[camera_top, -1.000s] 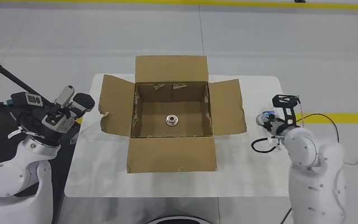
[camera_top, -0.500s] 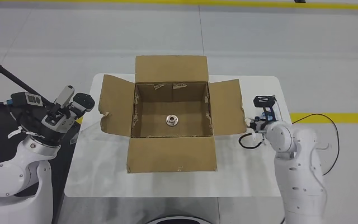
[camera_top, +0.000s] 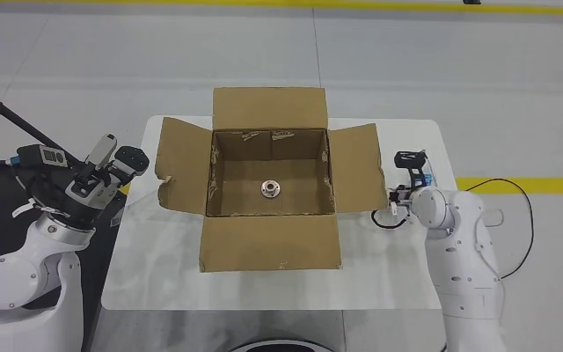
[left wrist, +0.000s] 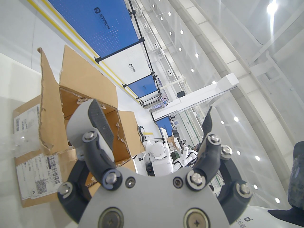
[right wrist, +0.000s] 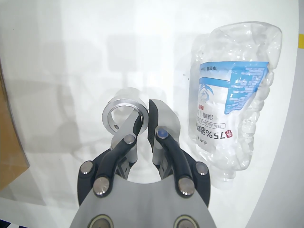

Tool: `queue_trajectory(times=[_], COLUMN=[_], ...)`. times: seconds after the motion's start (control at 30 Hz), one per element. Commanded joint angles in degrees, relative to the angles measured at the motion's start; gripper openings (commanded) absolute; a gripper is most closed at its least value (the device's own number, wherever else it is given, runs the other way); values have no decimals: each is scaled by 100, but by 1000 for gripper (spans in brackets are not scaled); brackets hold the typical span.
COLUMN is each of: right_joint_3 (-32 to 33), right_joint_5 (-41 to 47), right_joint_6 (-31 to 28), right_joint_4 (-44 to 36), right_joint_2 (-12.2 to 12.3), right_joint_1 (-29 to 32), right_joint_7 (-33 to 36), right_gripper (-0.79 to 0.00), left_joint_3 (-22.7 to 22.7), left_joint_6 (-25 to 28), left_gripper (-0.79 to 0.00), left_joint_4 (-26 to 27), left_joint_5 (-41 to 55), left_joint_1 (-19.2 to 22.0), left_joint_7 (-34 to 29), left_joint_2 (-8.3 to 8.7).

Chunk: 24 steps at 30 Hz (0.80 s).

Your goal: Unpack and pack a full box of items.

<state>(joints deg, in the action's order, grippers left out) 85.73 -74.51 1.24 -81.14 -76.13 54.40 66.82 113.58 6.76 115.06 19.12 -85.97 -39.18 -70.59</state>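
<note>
At mid-surface (camera_top: 176,264), top: open box (camera_top: 269,242), small metal part (camera_top: 269,187) on its floor | left wrist: left jaws wide apart, empty, near box | right wrist: right jaws clamp ring (right wrist: 124,103) wall, crumpled bottle just beside.

I can't identify the small round part (camera_top: 269,187) in the box (camera_top: 271,110) from above; my right gripper (right wrist: 143,121) partly covers the ring (right wrist: 108,113).

The box (camera_top: 268,242) stands mid-table (camera_top: 158,273), flaps spread, a small metal part (camera_top: 269,187) on its floor. To its right is a ring (right wrist: 107,119), then a crumpled bottle by the table's right edge.
</note>
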Motion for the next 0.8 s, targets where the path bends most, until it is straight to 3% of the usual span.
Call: queue_trajectory(times=[0.0, 0.37, 0.57, 0.77], right_joint_3=[-1, 95, 341, 337], right_joint_5=[25, 81, 85, 110], right_joint_6=[6, 106, 166, 152], right_joint_4=[39, -300, -1401, -2566], right_joint_2=[6, 59, 113, 137], right_joint_1=[0, 82, 279, 332], right_joint_7=[-17, -31, -84, -73], right_gripper=[-653, -493, -413, -259], left_joint_3=[0, 0, 0, 0], left_joint_6=[0, 0, 0, 0], left_gripper=[0, 0, 0, 0], left_joint_4=[0, 0, 0, 0], left_joint_5=[0, 0, 0, 0], left_joint_1=[0, 0, 0, 0], left_joint_7=[0, 0, 0, 0], left_joint_2=[0, 0, 0, 0])
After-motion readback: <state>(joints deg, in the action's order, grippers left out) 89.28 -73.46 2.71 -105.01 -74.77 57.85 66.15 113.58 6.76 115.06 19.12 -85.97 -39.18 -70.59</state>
